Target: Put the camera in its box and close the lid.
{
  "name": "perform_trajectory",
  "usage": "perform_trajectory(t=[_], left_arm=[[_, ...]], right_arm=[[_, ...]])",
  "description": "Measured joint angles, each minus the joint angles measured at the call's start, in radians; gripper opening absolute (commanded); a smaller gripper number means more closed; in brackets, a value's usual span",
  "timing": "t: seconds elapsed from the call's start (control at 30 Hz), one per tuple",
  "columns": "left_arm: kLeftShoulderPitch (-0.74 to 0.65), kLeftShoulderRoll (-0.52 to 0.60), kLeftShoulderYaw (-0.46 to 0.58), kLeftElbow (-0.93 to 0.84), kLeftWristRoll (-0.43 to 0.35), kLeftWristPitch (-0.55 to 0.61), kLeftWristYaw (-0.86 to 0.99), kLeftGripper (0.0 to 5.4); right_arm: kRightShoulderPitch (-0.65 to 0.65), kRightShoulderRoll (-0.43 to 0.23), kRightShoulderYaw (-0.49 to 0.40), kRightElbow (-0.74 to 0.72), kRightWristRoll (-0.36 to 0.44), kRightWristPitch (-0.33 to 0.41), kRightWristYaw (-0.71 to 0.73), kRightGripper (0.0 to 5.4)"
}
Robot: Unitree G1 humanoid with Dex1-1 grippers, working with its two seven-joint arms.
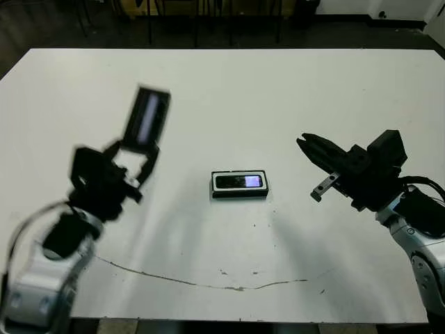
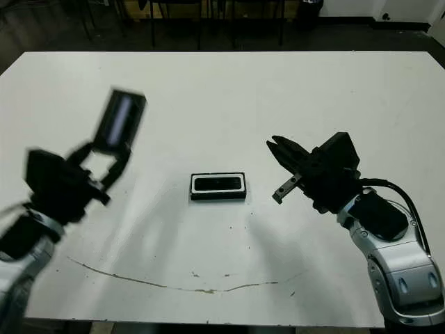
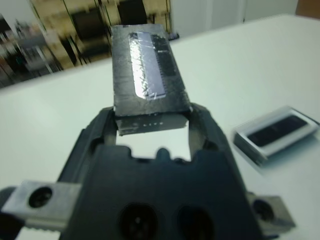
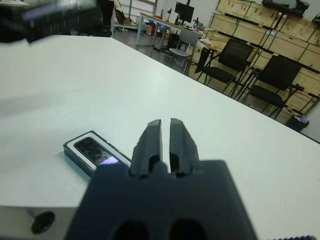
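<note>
With the camera [image 1: 239,181] already lying in the box [image 1: 240,194] at frame centre, the left gripper [image 1: 132,161] is clamping the lid [image 1: 147,116] aloft at upper left and should lower it level and square, while the right gripper [image 1: 307,147], fingers together, is idling.

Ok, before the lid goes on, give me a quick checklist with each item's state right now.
1. Camera lies inside the box: ok.
2. Lid held between the left gripper fingers, raised off the table: ok.
3. Lid over the box: not ok, it is off to the robot's left.
4. Lid level for lowering: not ok, it stands tilted up.
5. Right gripper apart from the box, fingers shut, holding nothing: ok.
6. Lid's open side toward the box: cannot tell.
</note>
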Motion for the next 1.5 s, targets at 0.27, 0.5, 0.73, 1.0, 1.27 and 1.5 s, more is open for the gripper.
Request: perform_trajectory(t=[0.27,0.5,0.73,1.0,1.27,1.5], left_arm=[[-0.256,0.216,-0.009,0.288,-0.168,-0.048,-0.464,2.39],[-0.475,0.314,-0.199,0.593,-0.169,-0.074,-0.846,2.39],[-0.494,0.263,-0.232,0.679,-0.143,-0.108,-0.853,2.39],[-0.490,0.192,-0.236,0.734,-0.149,-0.102,-0.836,2.39],[-0.525,0.152,-0.337,0.918,-0.089,-0.167,-0.937,2.39],[-0.643,0.108,-0.397,1.135,-0.013,-0.259,-1.059,2.39]], right_arm=[[-0.016,-0.005,-0.006,0.033,-0.004,0.000,-0.002,0.00],[-0.027,-0.009,-0.016,0.086,-0.025,-0.016,-0.002,0.00],[-0.046,-0.010,-0.022,0.150,-0.039,-0.037,0.001,0.00],[-0.067,-0.012,-0.025,0.220,-0.055,-0.063,0.010,0.00],[-0.082,-0.012,-0.034,0.252,-0.055,-0.083,0.028,0.00],[-0.086,-0.013,-0.038,0.249,-0.054,-0.090,0.043,0.00]])
